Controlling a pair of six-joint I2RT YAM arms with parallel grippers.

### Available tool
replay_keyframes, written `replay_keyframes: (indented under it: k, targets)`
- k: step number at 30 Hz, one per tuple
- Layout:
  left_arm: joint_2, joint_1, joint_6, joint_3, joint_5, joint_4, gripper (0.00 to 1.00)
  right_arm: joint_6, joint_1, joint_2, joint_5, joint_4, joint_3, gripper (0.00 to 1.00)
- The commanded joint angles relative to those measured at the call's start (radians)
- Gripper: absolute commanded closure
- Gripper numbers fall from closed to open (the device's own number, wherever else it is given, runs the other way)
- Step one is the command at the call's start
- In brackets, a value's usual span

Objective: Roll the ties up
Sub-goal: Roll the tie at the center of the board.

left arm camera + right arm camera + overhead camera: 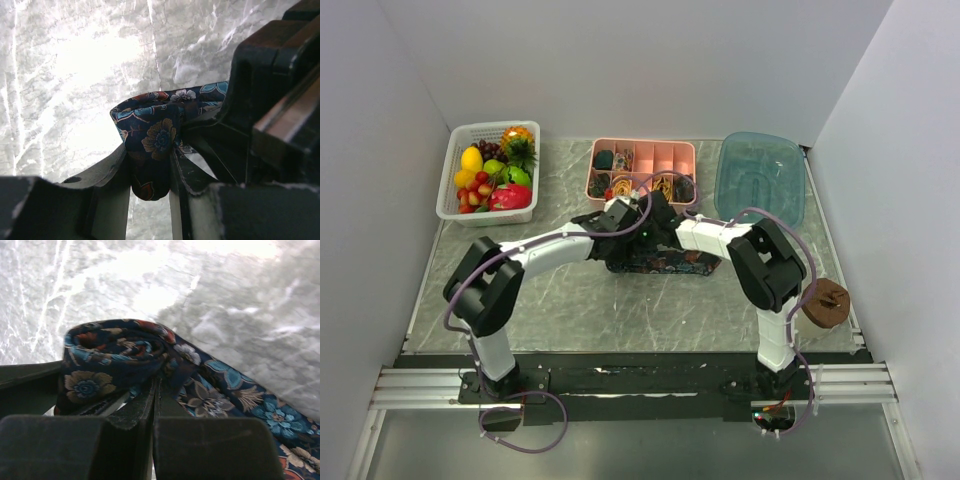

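Tie (110, 357) at worktop (570, 300) centre, partly rolled. Left pincer (151, 167) clamps folded end; right pincer (156, 392) closed, seemingly pinching roll's edge. Fabric soft, light, slippery, likely unrolls: hold roll across width.

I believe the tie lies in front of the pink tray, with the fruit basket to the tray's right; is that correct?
Not quite: the top view shows the basket left of the tray. The tie does lie in front of it.
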Motion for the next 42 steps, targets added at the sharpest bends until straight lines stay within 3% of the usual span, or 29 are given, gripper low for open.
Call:
replay_keyframes:
  k: [1,15,23,35,42]
  targets:
    - [0.051,-0.061,0.016,0.063,-0.087,-0.03,0.89,0.012,-0.002,-0.089,-0.025,0.058,-0.027,1.0]
    - [0.148,-0.132,0.005,0.149,-0.208,-0.11,0.85,0.067,-0.093,-0.209,-0.088,0.164,-0.177,1.0]
    - [0.197,-0.169,-0.007,0.209,-0.265,-0.145,0.59,0.074,-0.131,-0.214,-0.092,0.167,-0.225,1.0]
    - [0.114,-0.184,-0.016,0.172,-0.254,-0.069,0.45,0.098,-0.194,-0.231,-0.126,0.217,-0.297,1.0]
    - [0.041,-0.184,-0.033,0.115,-0.24,0.011,0.44,0.107,-0.219,-0.247,-0.149,0.24,-0.32,1.0]
